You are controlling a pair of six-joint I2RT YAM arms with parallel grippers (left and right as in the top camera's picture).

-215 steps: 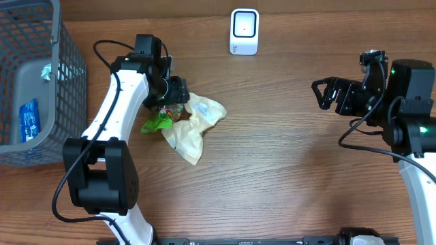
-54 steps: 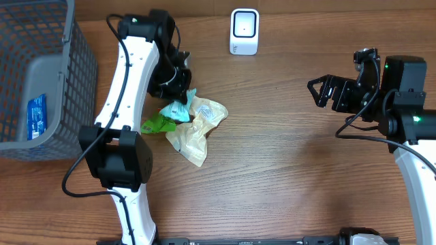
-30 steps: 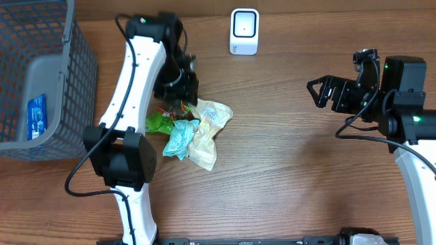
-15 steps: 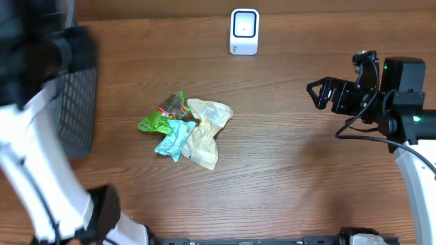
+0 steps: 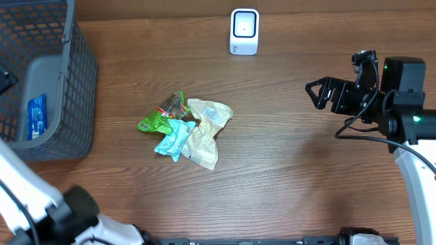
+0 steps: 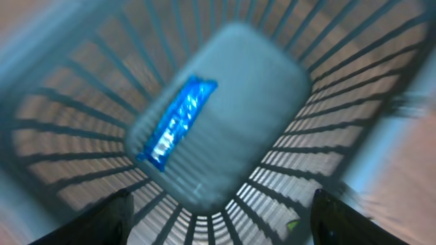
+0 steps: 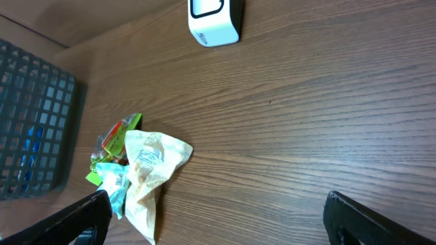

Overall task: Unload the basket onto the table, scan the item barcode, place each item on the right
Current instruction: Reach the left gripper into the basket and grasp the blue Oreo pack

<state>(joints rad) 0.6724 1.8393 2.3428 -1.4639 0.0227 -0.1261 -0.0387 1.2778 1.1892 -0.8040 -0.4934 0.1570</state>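
Heap (image 5: 185, 133): three packets lie together on the table (image 5: 293, 184), a little left of its middle, and they touch one another.
Teal packet (image 5: 172, 141): light blue-green film, crinkled, of long shape; it lies at the near side of the heap, against the cream pouch.
Green packet (image 5: 155, 123): shiny bright green film with a red-orange part at its far end; it is on the left side of the heap.
Cream pouch (image 5: 206, 129): the biggest one, pale and paper-like, strongly crumpled, with small print on it; it makes the right side of the heap.
Scanner (image 5: 244, 30): a white rounded box with a pale, dark-rimmed window, upright at the far edge of the table, well apart from the heap.
Basket (image 5: 83, 88): grey, walls of thin crossing bars and a solid grey floor, at the left end of the table.
Blue packet (image 6: 177, 122): flat, narrow, glossy blue, it lies on the basket floor.
Left end effector (image 6: 221, 214): it is above the basket and looks down into it; the view is blurred, but the two dark fingers (image 6: 116, 214) stand far apart, with nothing between them.
Right end effector (image 5: 315, 94): black, on the right side of the table, well apart from the heap and the scanner; its fingers (image 7: 85, 214) are spread wide and carry nothing.
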